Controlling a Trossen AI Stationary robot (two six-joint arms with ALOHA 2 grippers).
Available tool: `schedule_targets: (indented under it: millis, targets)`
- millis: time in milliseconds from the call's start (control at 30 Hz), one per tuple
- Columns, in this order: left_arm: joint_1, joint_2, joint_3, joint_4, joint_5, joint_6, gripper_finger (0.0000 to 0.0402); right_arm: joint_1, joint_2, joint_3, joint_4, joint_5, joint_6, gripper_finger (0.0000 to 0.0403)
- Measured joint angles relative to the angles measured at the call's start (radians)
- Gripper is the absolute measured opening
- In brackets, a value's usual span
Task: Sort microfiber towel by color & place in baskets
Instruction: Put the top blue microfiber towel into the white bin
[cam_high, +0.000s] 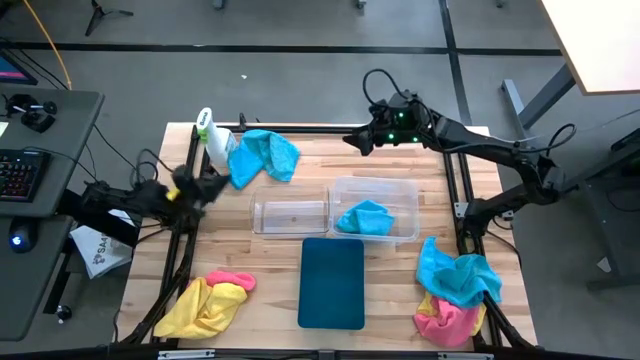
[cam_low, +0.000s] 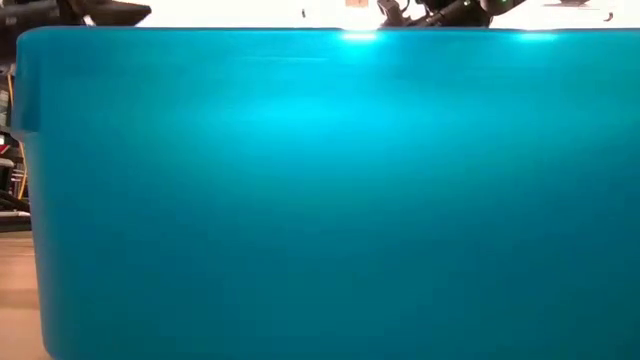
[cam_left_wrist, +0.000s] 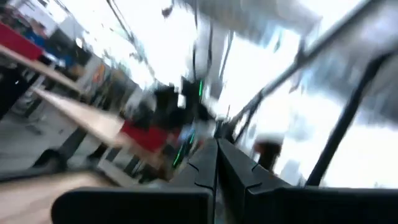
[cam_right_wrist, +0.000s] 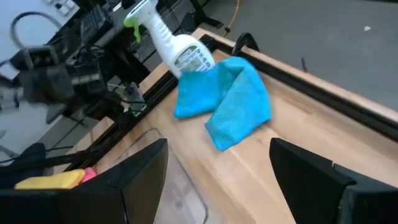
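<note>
One cyan towel (cam_high: 266, 156) lies crumpled near the table's far edge, leaning on the white spray bottle (cam_high: 214, 140); the right wrist view shows the same towel (cam_right_wrist: 227, 102). A second cyan towel (cam_high: 364, 217) lies in the wider clear tub (cam_high: 400, 190). The narrower clear tub (cam_high: 290, 214) stands to its left, and the teal tray (cam_high: 332, 283) sits nearer. Yellow and pink towels (cam_high: 210, 302) lie at the near left. A cyan, pink and yellow pile (cam_high: 455, 292) sits at the near right. My right gripper (cam_high: 352, 140) hangs open over the far edge, right of the cyan towel. My left gripper (cam_high: 205, 188) is shut and raised at the table's left side.
The spray bottle (cam_right_wrist: 171, 43) stands just left of the far cyan towel. A black frame rail (cam_high: 330, 130) runs along the table's far edge, with posts at the sides. The low view is filled by the teal tray's wall (cam_low: 320, 200). Bare wood (cam_high: 400, 160) lies between the far towel and the tubs.
</note>
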Motion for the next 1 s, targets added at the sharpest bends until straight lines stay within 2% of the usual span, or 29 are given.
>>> schedule_targets:
  millis: [167, 200, 267, 333, 400, 533, 667, 800, 900, 1000]
  targets:
    - [0.0, 0.0, 0.0, 0.207, -0.03, -0.19, 0.0, 0.002, 0.0, 0.0, -0.001, -0.024, 0.044, 0.0275]
    - [0.0, 0.001, 0.0, 0.232, -0.052, -0.206, 0.0, 0.002, 0.0, 0.0, -0.001, -0.033, 0.046, 0.0275]
    - [0.0, 0.002, 0.0, 0.29, -0.169, -0.217, 0.0, 0.002, 0.0, 0.0, -0.001, -0.054, 0.04, 0.0275]
    - [0.001, 0.014, 0.004, 0.287, -0.234, -0.253, 0.0, 0.002, 0.0, 0.0, -0.002, -0.061, 0.036, 0.0275]
    - [0.0, 0.045, 0.013, 0.26, -0.238, -0.313, 0.0, 0.002, 0.0, 0.0, -0.003, -0.062, 0.033, 0.0275]
    - [0.004, 0.197, 0.102, 0.219, -0.225, -0.425, 0.0, 0.002, 0.0, 0.0, -0.005, -0.063, 0.027, 0.0275]
    - [0.04, 0.444, 0.289, 0.168, -0.166, -0.359, 0.0, 0.002, 0.0, 0.0, -0.006, -0.064, -0.002, 0.0275]
    - [0.123, 0.663, 0.513, -0.03, -0.107, -0.181, 0.0, 0.0, 0.0, 0.0, -0.005, -0.064, -0.012, 0.0275]
    - [0.219, 0.786, 0.686, -0.291, -0.059, -0.174, 0.0, -0.001, -0.002, 0.0, -0.004, -0.066, -0.014, 0.0275]
    - [0.318, 0.902, 0.844, -0.582, 0.057, -0.189, 0.0, -0.001, -0.009, 0.0, -0.004, -0.072, -0.016, 0.0275]
